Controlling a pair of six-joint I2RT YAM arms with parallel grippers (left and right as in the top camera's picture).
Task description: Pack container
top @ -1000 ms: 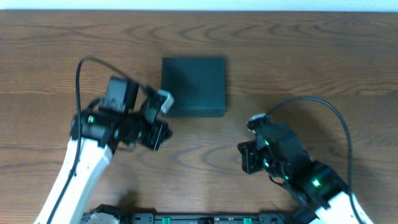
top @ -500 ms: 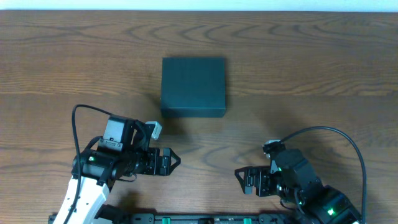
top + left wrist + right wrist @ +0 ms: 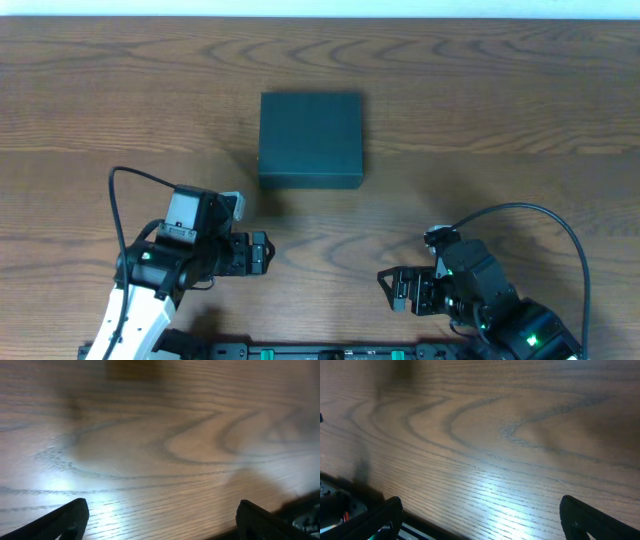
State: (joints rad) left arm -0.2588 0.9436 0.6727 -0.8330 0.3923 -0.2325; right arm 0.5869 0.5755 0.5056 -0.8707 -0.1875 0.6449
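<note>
The container, a matte dark teal square box, lies on the wooden table at the back centre with its lid down. My left gripper hovers low near the front left, well short of the box, pointing right, jaws open and empty. My right gripper sits near the front edge on the right, pointing left, also open and empty. In the left wrist view only bare wood lies between the fingertips of the left gripper. The right wrist view shows the same: bare wood between the fingertips of the right gripper.
The wooden table stretches around the box. A black rail with green parts runs along the front edge between the two arm bases. A black cable loops over each arm.
Both arms have drawn back from the container toward the front edge. The left gripper stayed low near the front left and shifted slightly left in the last half second.
</note>
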